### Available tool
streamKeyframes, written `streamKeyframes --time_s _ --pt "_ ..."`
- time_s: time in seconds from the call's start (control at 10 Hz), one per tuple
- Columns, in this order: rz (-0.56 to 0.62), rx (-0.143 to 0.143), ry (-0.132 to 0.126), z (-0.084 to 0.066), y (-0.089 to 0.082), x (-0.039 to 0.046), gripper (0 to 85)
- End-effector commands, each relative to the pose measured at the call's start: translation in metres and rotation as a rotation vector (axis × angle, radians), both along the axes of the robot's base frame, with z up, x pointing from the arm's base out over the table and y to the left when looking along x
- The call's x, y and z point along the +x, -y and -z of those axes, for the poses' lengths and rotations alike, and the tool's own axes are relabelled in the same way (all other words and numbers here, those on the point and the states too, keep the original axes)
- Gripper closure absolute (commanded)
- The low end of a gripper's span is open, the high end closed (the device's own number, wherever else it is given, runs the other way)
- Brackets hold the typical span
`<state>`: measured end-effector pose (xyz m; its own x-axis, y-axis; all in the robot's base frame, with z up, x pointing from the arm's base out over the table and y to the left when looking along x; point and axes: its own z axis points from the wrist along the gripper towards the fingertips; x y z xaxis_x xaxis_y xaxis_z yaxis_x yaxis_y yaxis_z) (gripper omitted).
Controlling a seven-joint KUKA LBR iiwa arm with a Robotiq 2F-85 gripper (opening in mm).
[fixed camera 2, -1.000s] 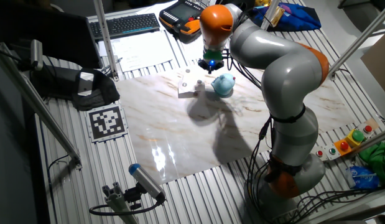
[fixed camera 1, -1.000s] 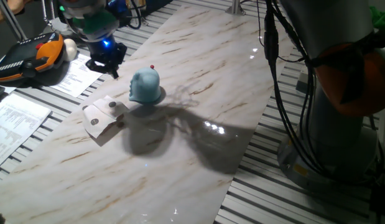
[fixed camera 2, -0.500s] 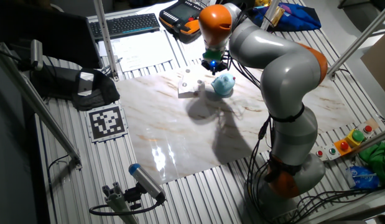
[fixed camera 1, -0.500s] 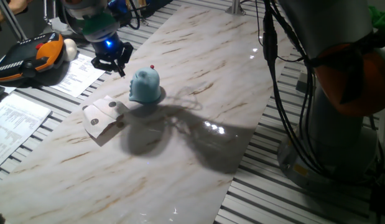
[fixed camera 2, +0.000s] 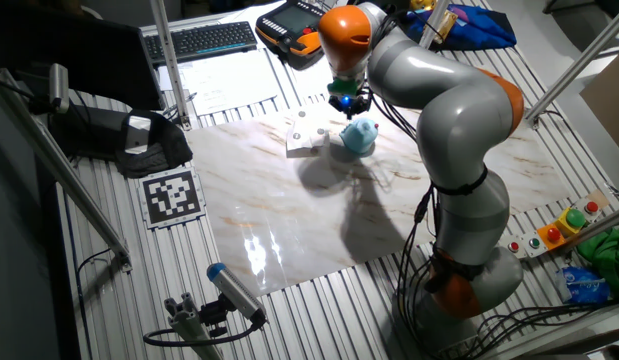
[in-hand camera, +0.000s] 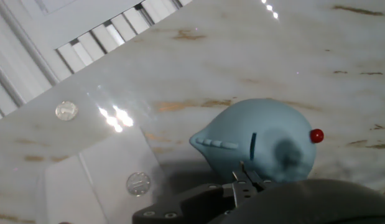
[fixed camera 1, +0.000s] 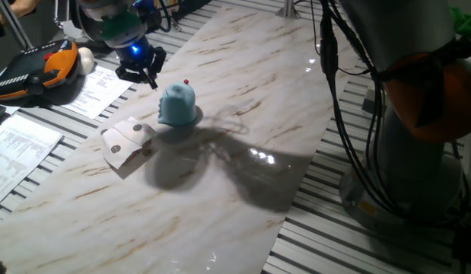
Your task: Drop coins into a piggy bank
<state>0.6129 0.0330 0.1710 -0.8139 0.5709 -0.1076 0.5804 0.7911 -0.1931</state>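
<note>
The light blue piggy bank (fixed camera 1: 176, 105) stands on the marble table, with a red knob (in-hand camera: 316, 135) on top and a dark slot (in-hand camera: 253, 147) in its crown. It also shows in the other fixed view (fixed camera 2: 358, 135). My gripper (fixed camera 1: 146, 76) hangs just up and left of the bank, also seen in the other fixed view (fixed camera 2: 347, 102). In the hand view the gripper (in-hand camera: 247, 179) is shut on a thin piece seen edge-on, apparently a coin, just short of the slot. Two more coins (in-hand camera: 138, 183) (in-hand camera: 66, 111) lie on the off-white block (fixed camera 1: 127, 143).
An orange and black pendant (fixed camera 1: 33, 70) and printed sheets (fixed camera 1: 18, 144) lie left of the marble top. A keyboard (fixed camera 2: 214, 38) and a QR tag (fixed camera 2: 171, 195) lie off the slab. The arm's base and cables (fixed camera 1: 387, 114) stand at the right.
My gripper has moved to the right and slightly up in the fixed view, closer to the piggy bank. The bank and the block have not moved.
</note>
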Motion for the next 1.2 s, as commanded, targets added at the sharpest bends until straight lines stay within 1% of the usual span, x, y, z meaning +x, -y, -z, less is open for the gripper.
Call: streamKeyframes --time_s 0.0,0.2,0.3,0.4,0.6,0.7,1.0,1.1 --pt "0.007 -0.006 0.005 0.002 0.004 0.0 85.0" --pt "0.028 -0.005 0.014 0.008 0.012 -0.0005 85.0" --pt "0.036 -0.005 0.016 0.011 0.014 0.0011 85.0" --pt "0.046 0.001 0.021 0.015 0.016 0.0026 85.0" --pt "0.07 -0.008 0.03 0.022 0.017 0.0058 85.0" --pt "0.081 -0.016 0.031 0.023 0.017 0.0062 85.0" --pt "0.107 -0.034 0.037 0.026 0.019 0.0059 85.0" --pt "0.114 -0.039 0.033 0.027 0.02 0.0054 85.0"
